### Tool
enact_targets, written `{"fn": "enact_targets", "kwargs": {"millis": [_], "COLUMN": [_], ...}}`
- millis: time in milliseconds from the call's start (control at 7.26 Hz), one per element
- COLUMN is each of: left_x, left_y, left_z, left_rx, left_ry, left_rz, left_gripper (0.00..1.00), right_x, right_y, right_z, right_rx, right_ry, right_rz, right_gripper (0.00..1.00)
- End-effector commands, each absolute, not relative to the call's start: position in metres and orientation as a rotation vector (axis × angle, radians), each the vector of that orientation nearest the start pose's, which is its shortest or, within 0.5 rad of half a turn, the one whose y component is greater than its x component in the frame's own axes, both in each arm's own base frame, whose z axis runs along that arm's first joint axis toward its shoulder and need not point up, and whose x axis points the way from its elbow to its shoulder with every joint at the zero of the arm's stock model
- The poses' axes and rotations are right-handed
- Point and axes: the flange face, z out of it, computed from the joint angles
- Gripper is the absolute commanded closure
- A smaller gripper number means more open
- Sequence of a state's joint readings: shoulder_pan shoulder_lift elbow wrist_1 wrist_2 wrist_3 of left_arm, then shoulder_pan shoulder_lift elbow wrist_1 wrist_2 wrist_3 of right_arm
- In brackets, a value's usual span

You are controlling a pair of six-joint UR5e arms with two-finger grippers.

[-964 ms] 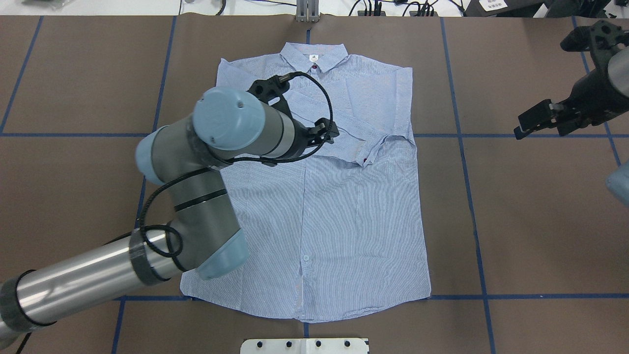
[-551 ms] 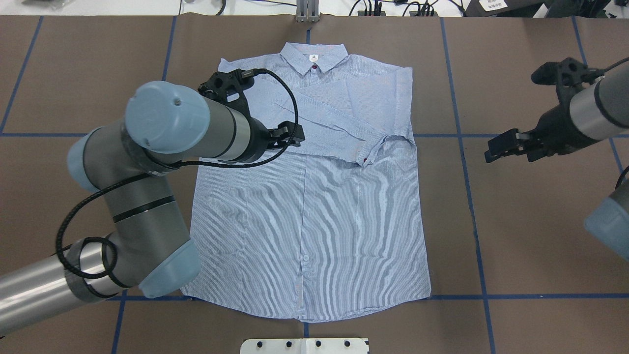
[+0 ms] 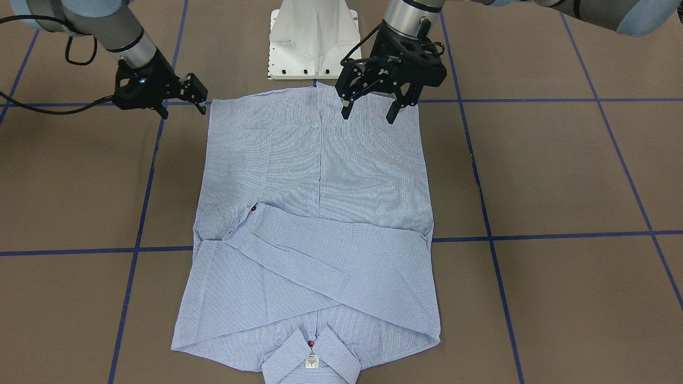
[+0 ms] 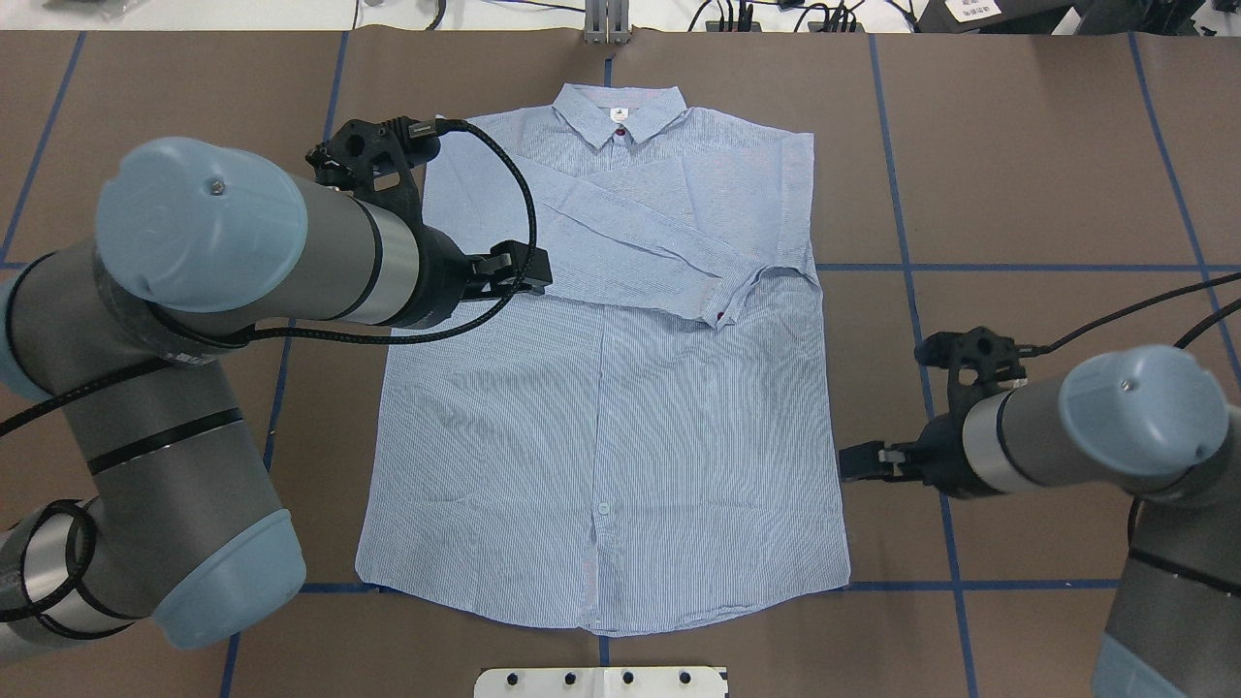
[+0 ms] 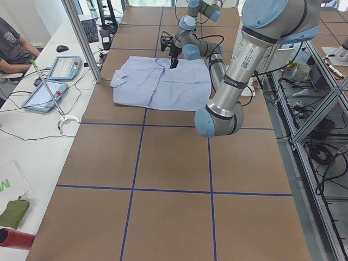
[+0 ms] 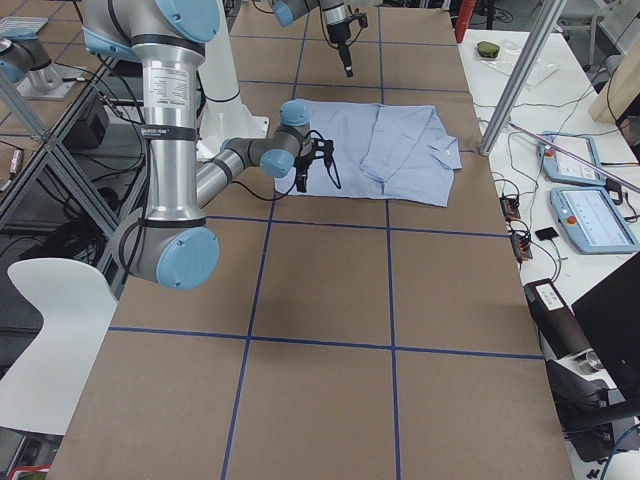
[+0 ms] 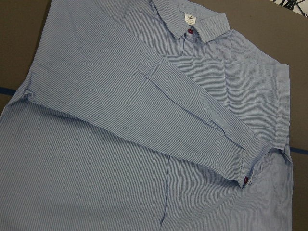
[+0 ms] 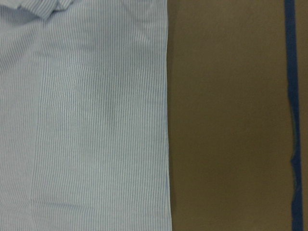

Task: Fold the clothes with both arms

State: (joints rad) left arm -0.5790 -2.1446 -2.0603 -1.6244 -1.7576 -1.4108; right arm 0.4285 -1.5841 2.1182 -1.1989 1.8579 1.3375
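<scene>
Since the earlier frames, the left gripper (image 3: 369, 113) is drawn back toward the left side of the shirt (image 4: 620, 436), and the right gripper (image 3: 182, 105) is brought in from far right to just beside the shirt's right edge. Both grippers are seen with jaws spread, nothing held. One striped shirt is laid flat, front up, mid-table (image 4: 1047, 145), collar (image 4: 620, 102) away from the robot. Both sleeves are folded across the chest. Two dark red buttons are counted: one at the collar, one at the cuff.
</scene>
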Motion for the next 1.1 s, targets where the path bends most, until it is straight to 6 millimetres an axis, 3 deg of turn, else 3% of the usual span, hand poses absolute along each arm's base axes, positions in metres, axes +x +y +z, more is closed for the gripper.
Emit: {"fn": "enact_targets", "kwargs": {"millis": [0, 138, 689, 964], "left_x": [0.393, 0.394, 0.393, 0.393], "left_y": [-0.393, -0.393, -0.393, -0.392], "left_z": [0.130, 0.131, 0.130, 0.129], "left_rx": [0.249, 0.249, 0.252, 0.253], "left_ry": [1.106, 1.103, 1.105, 1.106], "left_rz": [-0.266, -0.266, -0.269, -0.270], "left_gripper": [0.00, 0.00, 0.00, 0.00], "right_x": [-0.423, -0.432, -0.451, -0.453], "right_y": [-0.235, -0.226, -0.226, -0.224], "right_z": [0.369, 0.375, 0.402, 0.403], "right_rx": [0.019, 0.002, -0.023, -0.030], "right_ry": [-0.921, -0.909, -0.856, -0.853], "right_rz": [0.047, 0.034, 0.027, 0.021], "right_gripper": [0.00, 0.00, 0.02, 0.16]}}
